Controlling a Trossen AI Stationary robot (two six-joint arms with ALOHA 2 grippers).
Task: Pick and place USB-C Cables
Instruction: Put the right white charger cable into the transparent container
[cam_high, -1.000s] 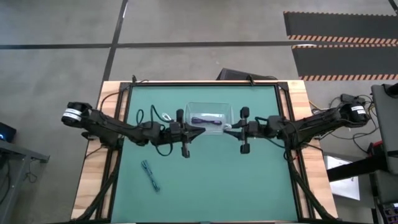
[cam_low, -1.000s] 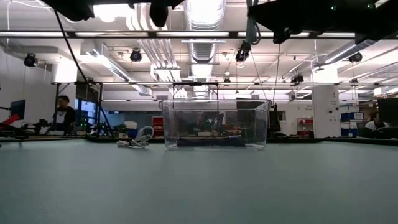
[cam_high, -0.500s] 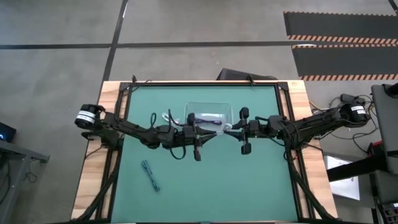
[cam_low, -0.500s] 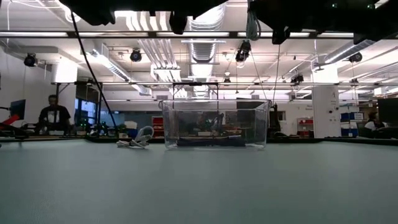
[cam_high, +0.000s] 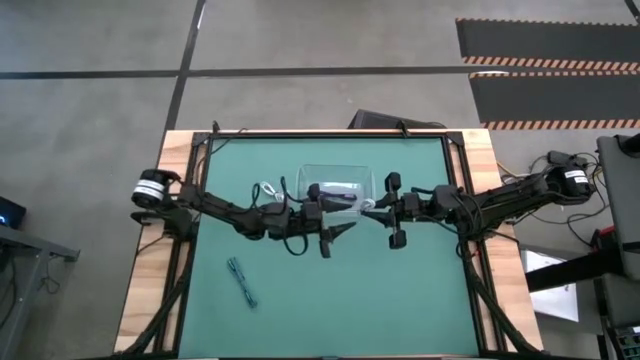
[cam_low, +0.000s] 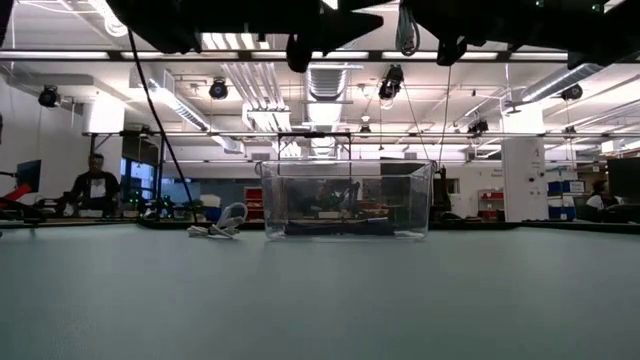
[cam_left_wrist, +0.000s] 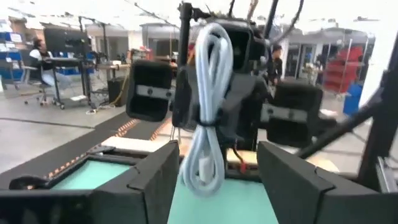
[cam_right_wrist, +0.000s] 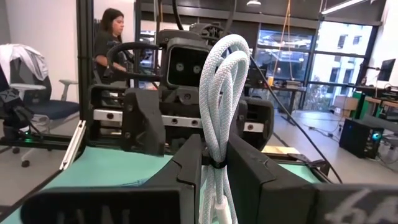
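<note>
My right gripper is shut on a white USB-C cable bundle, held in the air just in front of the clear container. My left gripper faces it, open, with its fingertips just short of the bundle and touching nothing. A dark purple cable lies inside the container. Another white cable lies on the mat left of the container. A teal-grey cable lies flat near the front left. My right gripper pinches the white bundle between its two fingers about its middle, by the dark tie band. The fingers come level from the table's right side and lie across the bundle. The bundle stands upright, its looped end up, clear of the table.
The clear container stands at the middle of the green mat, toward the far edge. The two arms meet nose to nose in front of it. Wooden borders flank the mat. People sit in the room behind.
My left gripper has moved toward the table's right edge, up to my right gripper, and has opened, so its fingers now stand just short of the white bundle. My right gripper has kept still with the bundle.
</note>
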